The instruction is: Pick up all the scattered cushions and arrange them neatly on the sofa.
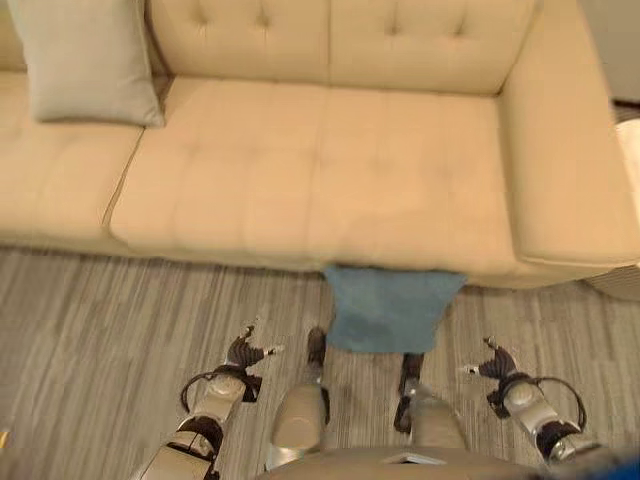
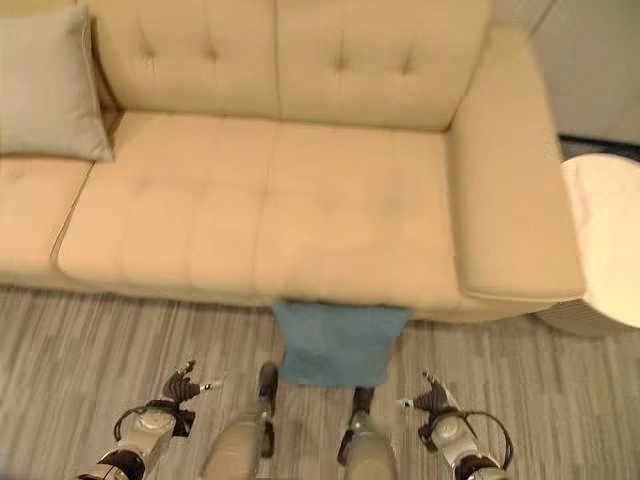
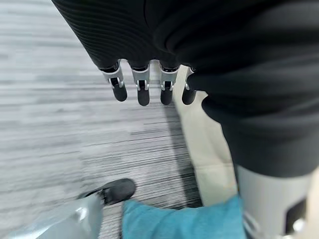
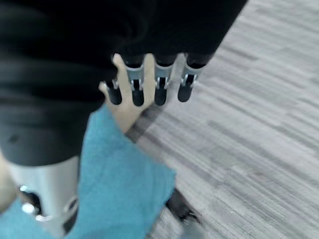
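Both arms are silver-grey with rounded, smooth metal casings: the left arm (image 1: 205,410) shows a pale cylindrical forearm banded with black at its joints, and the right arm (image 1: 530,408) matches it. The left hand (image 1: 243,352) and the right hand (image 1: 497,362) are alike. Each hand's back and wrist sit under a dark ribbed cover (image 3: 114,30) (the ribs run as fine parallel lines across matte black). From under the cover's edge comes a row of slim silver fingers (image 3: 143,92), each with a small metal bracket at its base and a rounded, glossy black tip. The right hand's fingers (image 4: 160,89) have the same silver brackets and black tips.
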{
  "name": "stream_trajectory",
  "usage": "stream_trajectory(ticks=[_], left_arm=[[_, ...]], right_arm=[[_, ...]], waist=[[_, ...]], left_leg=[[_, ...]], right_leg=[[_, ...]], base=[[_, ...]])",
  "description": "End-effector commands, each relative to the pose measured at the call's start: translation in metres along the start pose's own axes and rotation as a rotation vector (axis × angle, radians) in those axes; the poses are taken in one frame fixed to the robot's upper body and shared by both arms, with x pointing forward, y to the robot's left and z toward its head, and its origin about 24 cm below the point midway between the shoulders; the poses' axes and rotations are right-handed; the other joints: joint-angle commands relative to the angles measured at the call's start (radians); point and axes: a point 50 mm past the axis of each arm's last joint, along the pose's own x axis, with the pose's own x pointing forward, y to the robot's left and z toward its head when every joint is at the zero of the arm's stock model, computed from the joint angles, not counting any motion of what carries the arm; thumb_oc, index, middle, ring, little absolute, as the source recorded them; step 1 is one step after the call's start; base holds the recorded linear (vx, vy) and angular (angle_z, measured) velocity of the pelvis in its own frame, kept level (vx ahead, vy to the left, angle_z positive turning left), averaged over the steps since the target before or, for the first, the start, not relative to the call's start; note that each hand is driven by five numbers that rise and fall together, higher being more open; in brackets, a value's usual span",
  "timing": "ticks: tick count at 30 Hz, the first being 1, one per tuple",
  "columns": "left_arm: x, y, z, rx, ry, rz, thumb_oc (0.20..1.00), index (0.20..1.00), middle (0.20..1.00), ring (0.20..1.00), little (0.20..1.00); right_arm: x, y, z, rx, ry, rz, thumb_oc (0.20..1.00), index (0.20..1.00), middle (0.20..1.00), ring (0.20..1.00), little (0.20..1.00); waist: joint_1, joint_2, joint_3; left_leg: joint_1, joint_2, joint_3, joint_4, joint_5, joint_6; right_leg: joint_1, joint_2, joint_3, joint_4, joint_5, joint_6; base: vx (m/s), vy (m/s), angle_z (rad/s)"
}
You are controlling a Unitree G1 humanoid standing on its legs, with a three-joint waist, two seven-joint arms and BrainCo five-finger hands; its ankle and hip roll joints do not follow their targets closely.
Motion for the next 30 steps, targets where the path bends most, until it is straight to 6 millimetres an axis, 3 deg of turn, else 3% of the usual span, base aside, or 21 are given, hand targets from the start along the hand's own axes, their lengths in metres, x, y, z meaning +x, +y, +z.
stream_trajectory(ticks=[1,4,6,8,10,13,17,24,27,30], left_arm=[[0.006,0.005,0.027,-0.023,-0.099,0.036,1.0,1.0,1.0,1.0,1.0],[0.007,0.001,0.04,-0.024,-0.156,0.023,1.0,1.0,1.0,1.0,1.0],[0.005,-0.009,0.04,-0.026,-0.158,-0.012,1.0,1.0,1.0,1.0,1.0],[0.002,-0.018,0.034,-0.014,-0.141,-0.056,1.0,1.0,1.0,1.0,1.0],[-0.001,-0.026,0.022,0.027,-0.1,-0.095,1.0,1.0,1.0,1.0,1.0],[-0.002,-0.028,0.014,0.043,-0.069,-0.105,1.0,1.0,1.0,1.0,1.0],[0.001,-0.022,0.015,0.07,-0.064,-0.081,1.0,1.0,1.0,1.0,1.0],[0.004,-0.002,0.019,0.066,-0.078,-0.022,1.0,1.0,1.0,1.0,1.0],[0.004,0.003,0.016,0.073,-0.064,-0.007,1.0,1.0,1.0,1.0,1.0],[0.008,0.009,0.03,0.052,-0.11,0.017,1.0,1.0,1.0,1.0,1.0]], right_arm=[[0.0,-0.012,0.002,0.028,-0.034,-0.065,1.0,1.0,1.0,1.0,1.0],[0.0,-0.014,0.009,0.035,-0.068,-0.077,1.0,1.0,1.0,1.0,1.0],[-0.001,-0.013,0.001,0.032,-0.043,-0.077,1.0,1.0,1.0,1.0,1.0],[-0.004,-0.012,-0.009,0.029,-0.009,-0.076,1.0,1.0,1.0,1.0,1.0],[-0.007,-0.01,-0.02,0.037,0.03,-0.071,1.0,1.0,1.0,1.0,1.0],[-0.008,-0.004,-0.023,0.038,0.051,-0.051,1.0,1.0,1.0,1.0,1.0],[-0.009,0.007,-0.025,0.035,0.07,-0.018,1.0,1.0,1.0,1.0,1.0],[-0.006,0.012,-0.012,0.028,0.046,-0.001,1.0,1.0,1.0,1.0,1.0],[-0.003,0.011,-0.005,0.029,0.021,-0.002,1.0,1.0,1.0,1.0,1.0],[0.0,0.007,0.006,0.038,-0.011,-0.013,1.0,1.0,1.0,1.0,1.0]], waist=[[-0.02,-0.057,-0.025],[-0.032,-0.048,-0.016],[-0.032,-0.044,-0.018],[-0.05,-0.046,-0.028],[-0.072,-0.038,-0.038],[-0.075,-0.046,-0.054],[-0.078,-0.07,-0.057],[-0.053,-0.108,-0.027],[-0.048,-0.11,-0.011],[-0.046,-0.099,0.008]], left_leg=[[-0.006,0.005,0.037,0.06,-0.095,-0.029],[-0.032,0.009,0.029,0.069,-0.086,-0.029],[-0.046,0.017,0.039,0.074,-0.054,-0.039],[-0.014,0.019,0.102,0.104,-0.106,-0.012],[0.041,0.01,0.151,0.123,-0.158,-0.01],[0.061,-0.007,0.161,0.09,-0.166,-0.004],[0.053,-0.029,0.174,0.071,-0.149,0.017],[0.045,-0.065,0.175,0.105,-0.189,0.048],[0.05,-0.073,0.181,0.11,-0.198,0.062],[0.021,-0.066,0.181,0.117,-0.181,0.062]], right_leg=[[-0.057,-0.058,-0.024,0.091,-0.07,0.018],[-0.087,-0.034,0.017,0.112,-0.089,0.0],[-0.062,-0.014,-0.001,0.089,-0.106,-0.019],[-0.039,-0.025,-0.035,0.069,-0.107,-0.028],[0.0,-0.02,-0.046,0.044,-0.112,-0.02],[0.009,-0.019,-0.04,0.021,-0.084,-0.007],[-0.015,-0.035,-0.024,0.017,-0.041,0.0],[-0.049,-0.078,0.008,0.071,-0.011,0.035],[-0.078,-0.099,0.014,0.125,-0.008,0.053],[-0.098,-0.083,0.065,0.183,-0.047,0.043]], base=[[-0.04,-0.09,0.2],[-0.03,-0.11,0.15],[-0.02,-0.207,0.15],[0.0,-0.099,1.11],[0.13,0.019,1.36],[0.06,0.081,0.34],[-0.05,0.147,-0.05],[-0.03,0.109,-0.23],[-0.04,0.111,-0.38],[-0.08,-0.002,-0.15]])
